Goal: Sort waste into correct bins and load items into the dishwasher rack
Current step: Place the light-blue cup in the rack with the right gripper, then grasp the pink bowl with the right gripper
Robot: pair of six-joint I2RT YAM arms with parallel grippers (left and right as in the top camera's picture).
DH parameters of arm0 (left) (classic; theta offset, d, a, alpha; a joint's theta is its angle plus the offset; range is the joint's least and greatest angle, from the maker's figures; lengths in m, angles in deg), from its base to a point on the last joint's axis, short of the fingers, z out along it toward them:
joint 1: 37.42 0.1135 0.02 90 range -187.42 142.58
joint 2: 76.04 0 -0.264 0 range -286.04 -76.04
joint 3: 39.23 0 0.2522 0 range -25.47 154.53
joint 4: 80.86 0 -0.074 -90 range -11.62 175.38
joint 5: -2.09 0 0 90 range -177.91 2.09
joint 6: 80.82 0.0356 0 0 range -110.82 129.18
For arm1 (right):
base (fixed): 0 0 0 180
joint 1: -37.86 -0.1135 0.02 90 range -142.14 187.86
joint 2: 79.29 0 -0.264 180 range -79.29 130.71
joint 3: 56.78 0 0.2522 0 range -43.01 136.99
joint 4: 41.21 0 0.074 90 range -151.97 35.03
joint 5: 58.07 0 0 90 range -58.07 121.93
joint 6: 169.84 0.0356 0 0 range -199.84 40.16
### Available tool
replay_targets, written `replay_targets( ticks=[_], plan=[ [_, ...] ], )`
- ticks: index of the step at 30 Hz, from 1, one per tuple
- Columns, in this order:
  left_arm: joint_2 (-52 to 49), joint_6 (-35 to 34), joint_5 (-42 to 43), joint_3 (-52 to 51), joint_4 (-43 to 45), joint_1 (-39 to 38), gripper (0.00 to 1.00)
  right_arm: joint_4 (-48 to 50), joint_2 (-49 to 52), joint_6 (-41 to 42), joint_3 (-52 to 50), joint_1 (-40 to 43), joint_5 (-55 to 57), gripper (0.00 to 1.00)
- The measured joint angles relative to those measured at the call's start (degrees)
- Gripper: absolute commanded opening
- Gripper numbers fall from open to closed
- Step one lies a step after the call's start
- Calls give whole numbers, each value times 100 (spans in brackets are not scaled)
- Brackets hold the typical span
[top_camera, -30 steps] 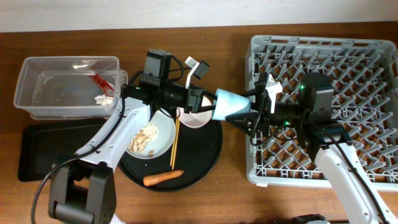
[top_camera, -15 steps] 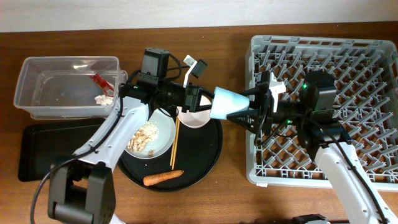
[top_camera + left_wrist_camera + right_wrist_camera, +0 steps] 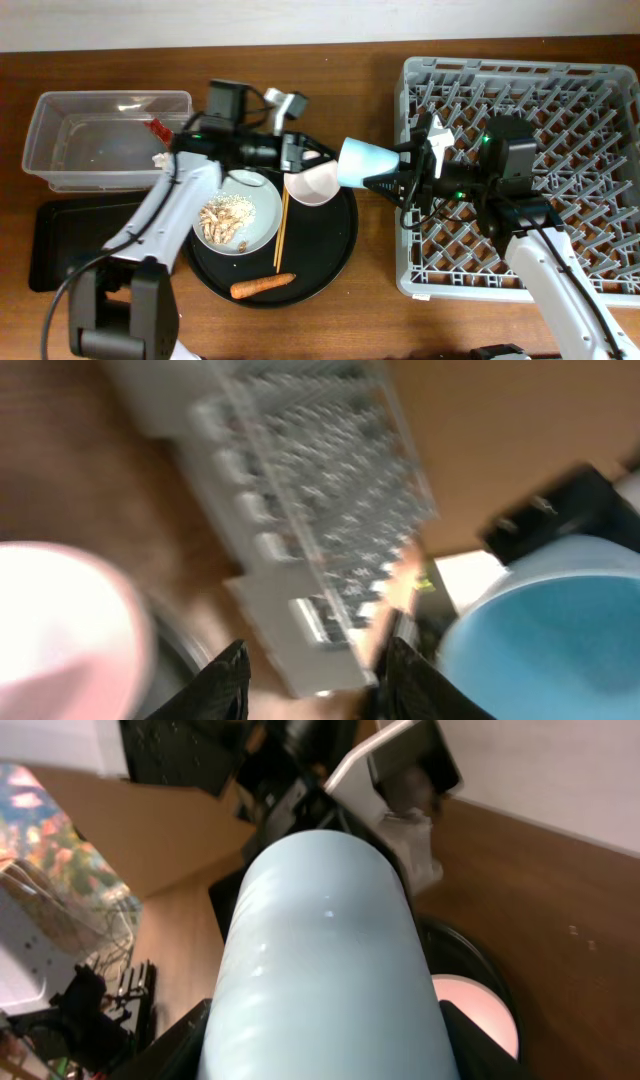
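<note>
Wooden table (image 3: 372, 300); light-blue cup (image 3: 362, 163) within right gripper (image 3: 397, 178)

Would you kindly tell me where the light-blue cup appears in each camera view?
Overhead: light-blue cup at centre, left of the rack.
Left wrist: light-blue cup in bottom right corner.
Right wrist: light-blue cup fills the centre.
Shared landmark: the white cup, seen in all three.
</note>
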Motion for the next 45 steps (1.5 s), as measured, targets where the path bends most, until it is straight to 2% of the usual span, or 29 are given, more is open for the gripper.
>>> replay_targets(
  ticks=[2,6,10,14,23,27,29,30,31,32,40,42,45],
  plan=[
    [35,221,-815,4,-619,354,45,-605,-22,2,59,-20,566,17],
    [509,470,-3185,-20,-1954,433,45,-2614,-35,9,334,-31,2439,11],
    [656,494,-4728,-26,-2465,433,46,-4258,-55,103,1338,-28,4284,9],
    [656,494,-5246,-26,-2522,433,46,-4962,-66,557,1803,651,5097,8],
    [656,496,-5403,-26,-2529,433,46,-5257,-13,1331,1805,4177,5705,8],
    [656,496,-5401,-26,-2551,433,46,-5226,586,1674,1821,4811,5825,9],
    [656,496,-5403,-26,-2551,433,46,-5222,1021,1722,1823,4881,5847,19],
    [656,496,-5403,-26,-2551,433,47,-5222,1187,1738,1823,4881,5858,40],
    [656,496,-5403,-26,-2551,433,47,-5222,1340,1738,1823,4881,5910,70],
    [656,496,-5403,-26,-2551,433,47,-5222,1467,1735,1823,4881,5925,80],
    [656,496,-5403,-26,-2573,433,47,-5222,1512,1784,1823,4881,5475,81],
    [656,496,-5403,-26,-2588,433,55,-5222,1512,1779,1823,4881,5163,81],
    [656,516,-5405,-26,-2673,433,57,-5217,1405,1644,1836,4798,4533,79]
  ],
)
